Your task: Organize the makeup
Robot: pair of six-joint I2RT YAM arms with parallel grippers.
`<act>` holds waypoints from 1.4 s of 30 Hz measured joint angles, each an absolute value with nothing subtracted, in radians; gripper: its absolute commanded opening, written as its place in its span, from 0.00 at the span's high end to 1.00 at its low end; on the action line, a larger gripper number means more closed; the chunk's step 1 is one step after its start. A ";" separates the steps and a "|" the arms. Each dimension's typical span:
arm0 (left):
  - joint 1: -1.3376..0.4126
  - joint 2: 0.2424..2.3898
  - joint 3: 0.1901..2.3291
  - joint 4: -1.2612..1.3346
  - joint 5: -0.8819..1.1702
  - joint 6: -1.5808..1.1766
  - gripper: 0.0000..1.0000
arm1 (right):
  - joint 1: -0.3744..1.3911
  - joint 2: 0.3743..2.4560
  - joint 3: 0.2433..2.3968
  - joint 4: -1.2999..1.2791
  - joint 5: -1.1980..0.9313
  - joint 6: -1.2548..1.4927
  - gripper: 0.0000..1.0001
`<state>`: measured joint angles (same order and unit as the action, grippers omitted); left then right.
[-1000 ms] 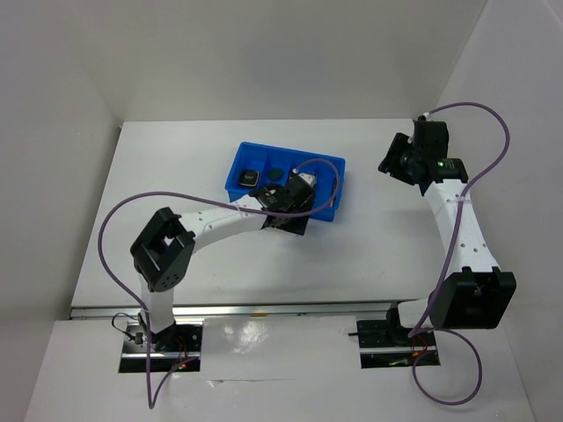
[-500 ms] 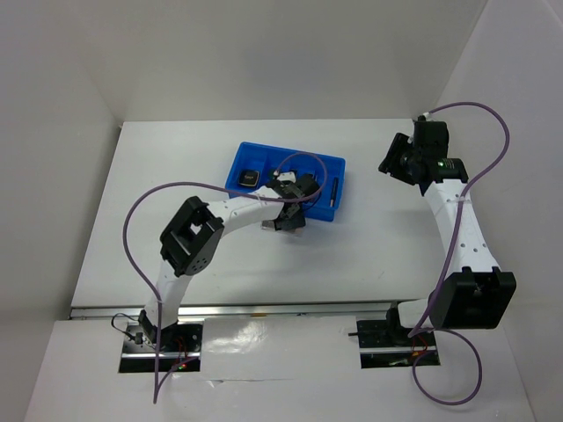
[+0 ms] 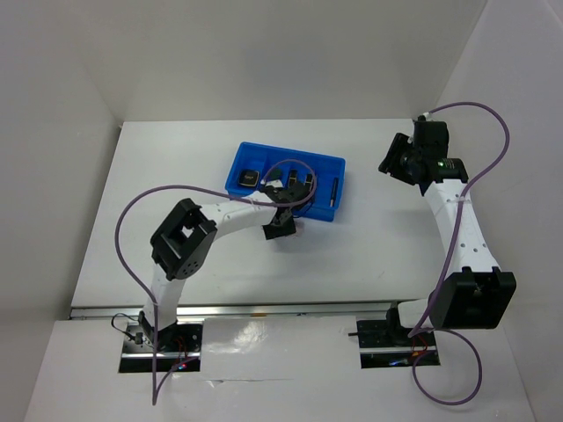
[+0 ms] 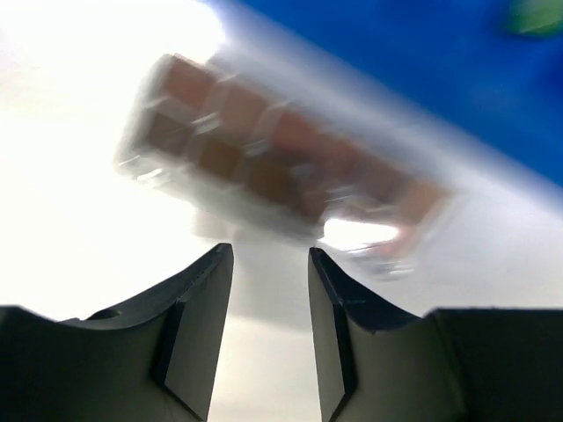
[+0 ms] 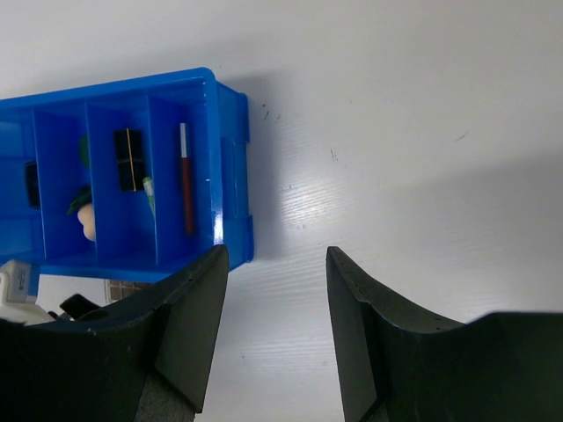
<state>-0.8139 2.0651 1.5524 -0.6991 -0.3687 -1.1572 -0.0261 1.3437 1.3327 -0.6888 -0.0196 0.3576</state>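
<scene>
The pinkish flat palette (image 4: 281, 167) lies on the white desk (image 4: 70, 176), just outside the near wall of the blue tray (image 4: 378, 44). It sits ahead of my left fingers (image 4: 198, 303) and apart from them, and is blurred in my wrist view. It looks thin, stiff and light, and probably slippery. I would pinch it across its narrow width, low against the desk. My left fingers are spread with nothing between them. My right fingers (image 5: 189, 321), well off to the side, are spread and empty too.
</scene>
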 measured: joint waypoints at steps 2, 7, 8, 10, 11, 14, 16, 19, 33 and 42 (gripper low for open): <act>-0.814 2.041 1.503 -0.726 -0.372 -1.156 0.47 | -0.026 1.344 1.333 -0.688 -0.020 0.358 0.44; -0.814 1.977 1.393 -0.788 -0.386 -1.154 0.47 | -0.026 1.344 1.332 -0.688 -0.020 0.357 0.44; -0.814 1.963 1.379 -0.797 -0.389 -1.152 0.47 | -0.026 1.344 1.332 -0.688 -0.020 0.358 0.44; -0.813 1.934 1.347 -0.818 -0.394 -1.149 0.47 | -0.026 1.344 1.332 -0.688 -0.022 0.358 0.44; -0.813 1.921 1.335 -0.827 -0.396 -1.143 0.47 | -0.026 1.344 1.332 -0.688 -0.023 0.357 0.44; -0.817 1.886 1.322 -0.823 -0.394 -1.076 0.43 | -0.026 1.344 1.332 -0.688 -0.023 0.358 0.44; -0.825 1.872 1.338 -0.796 -0.386 -1.001 0.38 | -0.026 1.344 1.332 -0.688 -0.024 0.358 0.44; -0.863 1.882 1.432 -0.771 -0.385 -0.881 0.30 | -0.026 1.344 1.332 -0.688 -0.028 0.358 0.44; -0.845 2.136 1.763 -0.701 -0.395 -0.596 0.26 | -0.026 1.344 1.332 -0.688 -0.033 0.357 0.42; -0.719 2.185 1.840 -0.675 -0.344 -0.545 0.26 | -0.026 1.344 1.332 -0.688 -0.030 0.357 0.42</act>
